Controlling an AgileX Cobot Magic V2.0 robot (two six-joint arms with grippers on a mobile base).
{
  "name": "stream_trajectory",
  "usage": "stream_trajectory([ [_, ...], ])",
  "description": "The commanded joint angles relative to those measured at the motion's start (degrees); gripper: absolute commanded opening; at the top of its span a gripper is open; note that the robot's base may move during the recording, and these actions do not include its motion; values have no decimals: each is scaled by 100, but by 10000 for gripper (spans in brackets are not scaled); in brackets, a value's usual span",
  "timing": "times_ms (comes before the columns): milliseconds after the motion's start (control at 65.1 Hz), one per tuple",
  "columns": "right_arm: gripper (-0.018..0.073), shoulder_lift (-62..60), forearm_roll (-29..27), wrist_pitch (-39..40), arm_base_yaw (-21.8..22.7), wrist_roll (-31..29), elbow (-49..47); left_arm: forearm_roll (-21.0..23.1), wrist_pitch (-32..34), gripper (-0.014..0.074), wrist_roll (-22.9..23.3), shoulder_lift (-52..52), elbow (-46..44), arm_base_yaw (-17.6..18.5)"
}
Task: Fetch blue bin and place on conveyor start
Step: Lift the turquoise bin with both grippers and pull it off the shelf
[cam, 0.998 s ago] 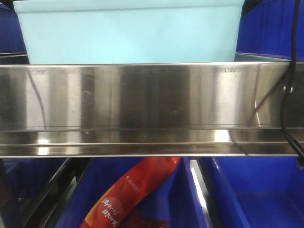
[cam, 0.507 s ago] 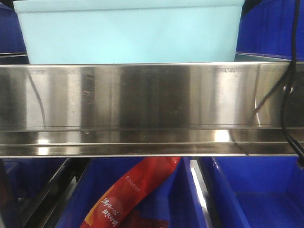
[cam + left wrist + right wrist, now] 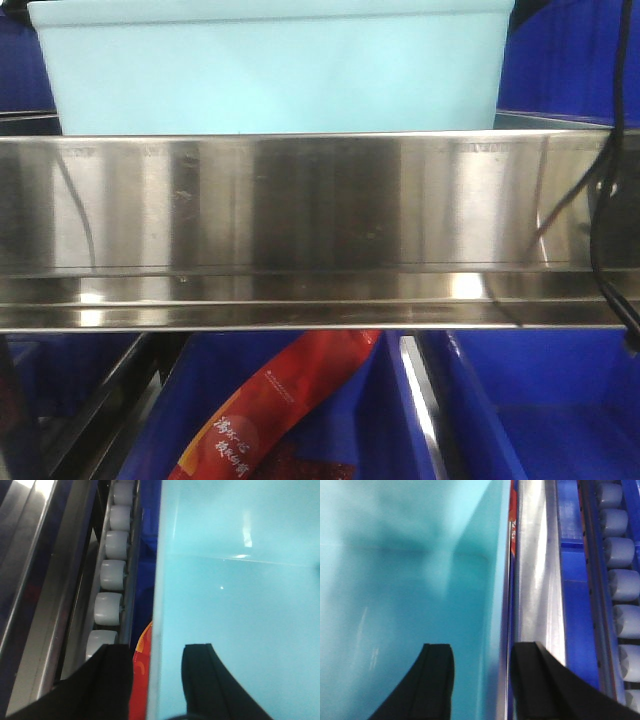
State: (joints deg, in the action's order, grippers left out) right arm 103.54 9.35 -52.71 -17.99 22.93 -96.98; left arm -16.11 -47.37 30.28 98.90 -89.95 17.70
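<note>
The blue bin (image 3: 275, 70), a pale aqua tub, sits on the upper level behind a steel rail. In the left wrist view my left gripper (image 3: 157, 649) is open and straddles the bin's (image 3: 240, 605) left wall, one finger outside and one inside, with gaps on both sides. In the right wrist view my right gripper (image 3: 481, 647) is open astride the right wall of the bin (image 3: 395, 580), one finger inside and one over the steel rail. The conveyor start is out of view.
A shiny stainless-steel rail (image 3: 320, 220) crosses the front view below the bin. Dark blue crates (image 3: 540, 410) and a red snack packet (image 3: 280, 400) lie on the lower level. Grey rollers (image 3: 112, 575) (image 3: 620, 555) flank the bin. A black cable (image 3: 605, 200) hangs at right.
</note>
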Motion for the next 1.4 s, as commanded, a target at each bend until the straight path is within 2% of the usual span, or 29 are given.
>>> stream_trajectory([
  [0, 192, -22, 61, 77, 22, -49, -43, 14, 75, 183, -9, -2, -30, 34],
  [215, 190, -10, 61, 79, 22, -49, -43, 14, 45, 180, -9, 21, -53, 34],
  [276, 165, -10, 61, 79, 22, -49, -43, 14, 25, 165, -9, 21, -81, 34],
  [353, 88, -10, 61, 79, 22, -49, -43, 14, 25, 130, -9, 21, -142, 34],
  [414, -17, -10, 61, 79, 22, -49, -43, 14, 25, 78, -9, 21, -171, 34],
  [507, -166, -10, 142, 79, 22, -49, -43, 14, 36, -62, -9, 21, -171, 34],
  [537, -165, -10, 173, 79, 22, -49, -43, 26, 23, -115, -9, 21, -171, 34],
  [829, -165, -33, 254, -4, 22, -49, -108, 39, -113, -111, -9, 21, -261, 48],
  [982, -165, -142, 254, -175, -59, 29, -359, -194, -424, -111, 2, -33, -521, 198],
  [1136, -165, -434, 254, -366, -141, 182, -395, -570, -631, -111, 493, -352, -571, 476],
  [1243, -165, -780, 326, -333, -199, 182, -179, -635, -690, -111, 637, -649, -549, 645],
  [1320, -165, -1097, 606, -243, -354, 313, 62, -867, -690, -111, 974, -905, -445, 798],
  [1381, -165, -1352, 1001, -233, -520, 640, 307, -1121, -690, -111, 1238, -1117, -277, 930],
])
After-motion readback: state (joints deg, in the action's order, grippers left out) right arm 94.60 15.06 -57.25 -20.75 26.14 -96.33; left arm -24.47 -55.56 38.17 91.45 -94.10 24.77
